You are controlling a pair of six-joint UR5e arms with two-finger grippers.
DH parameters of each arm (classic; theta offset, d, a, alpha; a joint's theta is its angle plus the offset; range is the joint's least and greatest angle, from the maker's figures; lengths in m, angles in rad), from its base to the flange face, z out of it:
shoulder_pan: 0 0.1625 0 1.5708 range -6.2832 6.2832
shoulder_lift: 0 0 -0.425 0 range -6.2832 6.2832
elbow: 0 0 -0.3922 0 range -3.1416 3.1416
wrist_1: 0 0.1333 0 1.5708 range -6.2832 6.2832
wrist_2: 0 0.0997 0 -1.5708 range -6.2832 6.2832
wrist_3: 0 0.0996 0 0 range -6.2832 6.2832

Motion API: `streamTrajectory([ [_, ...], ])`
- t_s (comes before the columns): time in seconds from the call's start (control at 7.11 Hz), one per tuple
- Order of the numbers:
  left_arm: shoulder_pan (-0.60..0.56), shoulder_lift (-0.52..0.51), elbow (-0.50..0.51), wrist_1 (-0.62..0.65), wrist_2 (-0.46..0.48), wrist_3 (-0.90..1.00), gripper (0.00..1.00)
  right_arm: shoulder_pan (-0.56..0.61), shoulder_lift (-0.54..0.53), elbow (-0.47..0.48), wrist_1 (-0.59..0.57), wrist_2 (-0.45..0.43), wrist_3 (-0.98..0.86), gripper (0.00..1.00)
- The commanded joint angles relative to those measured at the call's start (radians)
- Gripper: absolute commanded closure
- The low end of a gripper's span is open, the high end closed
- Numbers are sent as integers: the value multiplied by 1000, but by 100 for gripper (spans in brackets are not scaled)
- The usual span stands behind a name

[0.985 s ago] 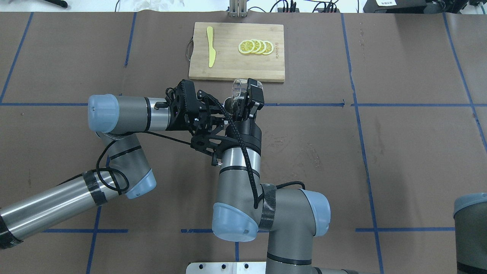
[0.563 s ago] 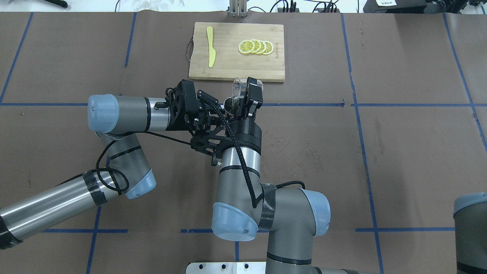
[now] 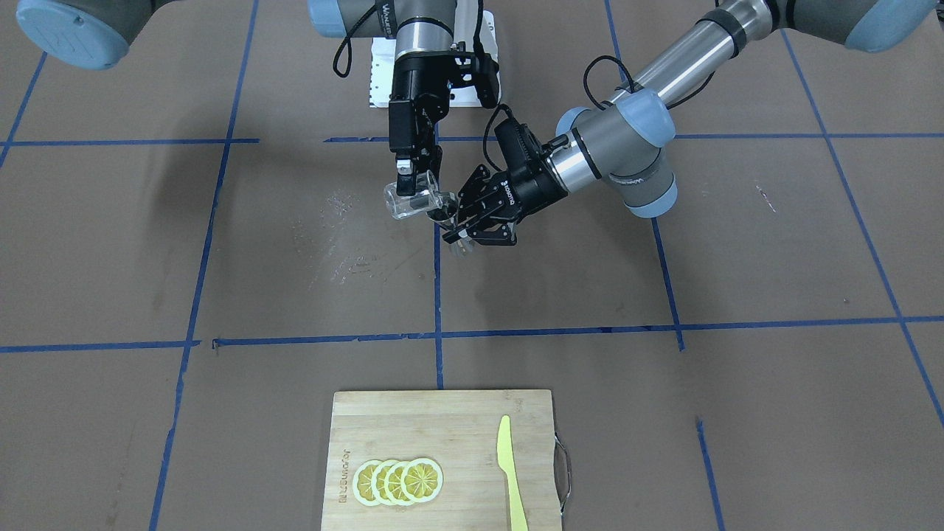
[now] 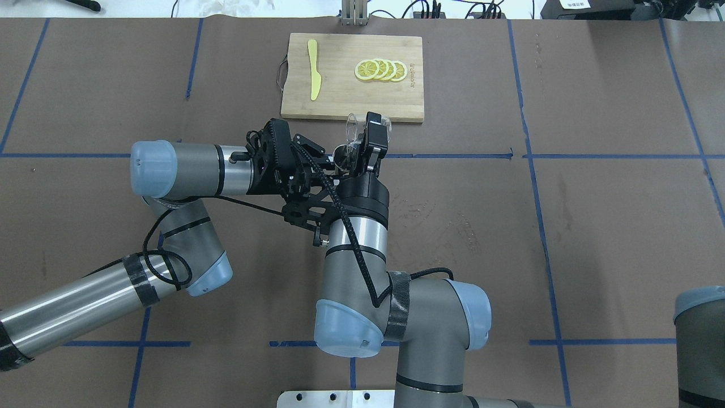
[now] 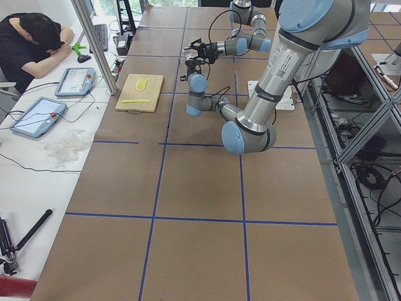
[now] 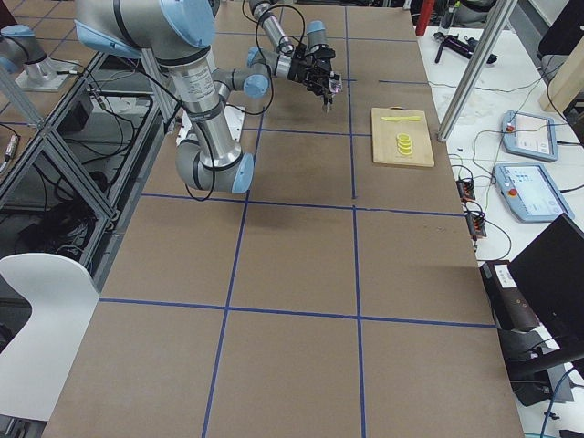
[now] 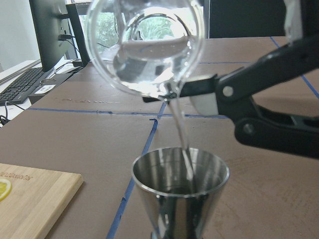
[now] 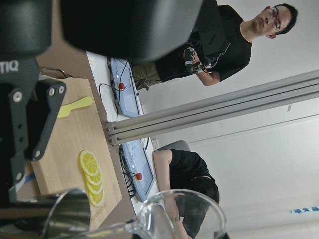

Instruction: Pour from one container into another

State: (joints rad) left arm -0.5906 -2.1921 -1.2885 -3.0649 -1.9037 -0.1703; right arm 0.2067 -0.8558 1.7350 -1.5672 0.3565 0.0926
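Right hand [image 3: 414, 193] clamps the clear glass cup [image 7: 144, 45], tipped with its lip at 12 o'clock over the steel jigger [image 7: 180, 172], which the left hand [image 3: 459, 225] grips upright above mid-bench [image 3: 664, 280], so the thin clear stream [image 7: 179, 129] lands inside the jigger's mouth.

Brown taped table [image 4: 612, 238], white wall [image 8: 269, 164], possibly windows [image 5: 108, 5] beyond

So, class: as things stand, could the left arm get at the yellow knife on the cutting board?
Probably not yet: the left gripper is shut on the jigger, which the glass cup is pouring into. Nothing stands between it and the knife.
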Motion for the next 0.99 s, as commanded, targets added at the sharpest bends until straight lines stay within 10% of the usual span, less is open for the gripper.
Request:
streamTrajectory([
  [0.0,0,0,-2,0,0,0,100,3,1,0,0,-8,-36,100],
  [0.84,0,0,-2,-5,0,0,100,3,1,0,-2,-28,-83,100],
])
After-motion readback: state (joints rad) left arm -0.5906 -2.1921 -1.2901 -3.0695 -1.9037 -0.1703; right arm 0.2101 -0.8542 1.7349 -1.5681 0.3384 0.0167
